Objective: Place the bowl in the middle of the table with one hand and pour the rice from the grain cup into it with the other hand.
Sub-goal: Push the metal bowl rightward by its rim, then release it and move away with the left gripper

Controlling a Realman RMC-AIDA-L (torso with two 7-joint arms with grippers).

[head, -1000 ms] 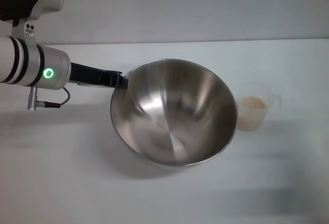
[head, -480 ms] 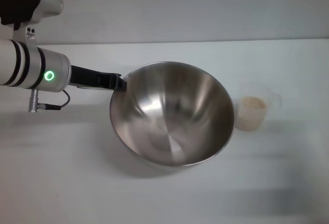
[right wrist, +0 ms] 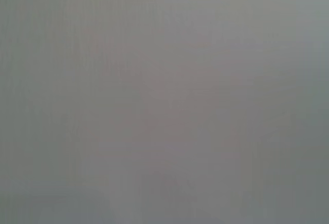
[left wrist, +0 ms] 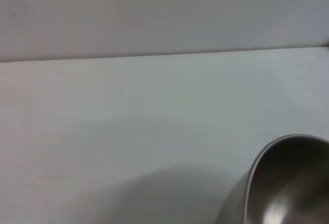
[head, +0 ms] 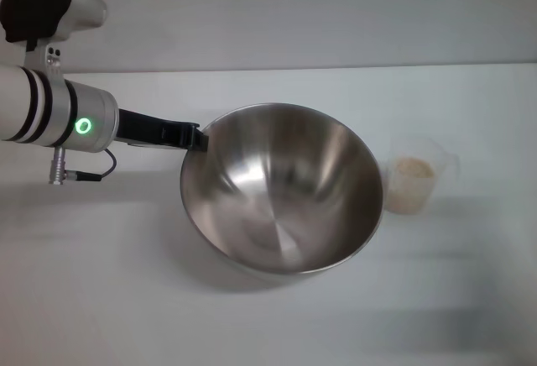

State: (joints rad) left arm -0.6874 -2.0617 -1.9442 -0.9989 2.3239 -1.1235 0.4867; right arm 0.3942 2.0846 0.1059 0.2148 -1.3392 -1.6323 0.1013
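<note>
The large steel bowl (head: 281, 190) hangs tilted over the middle of the white table (head: 101, 282), its shiny inside facing me. My left gripper (head: 195, 136) reaches in from the left and is shut on the bowl's left rim. To the right of the bowl stands the small clear grain cup (head: 417, 175), upright, with pale rice (head: 413, 169) inside it. In the left wrist view a part of the bowl (left wrist: 290, 183) shows over the table (left wrist: 128, 111). My right gripper is out of view, and its wrist view shows only a plain grey surface.
A grey wall runs behind the table's far edge (head: 336, 68). The bowl's right rim lies close to the cup. White tabletop stretches in front of and to the left of the bowl.
The bowl and my left gripper have sunk slightly towards the table. The cup has not moved.
</note>
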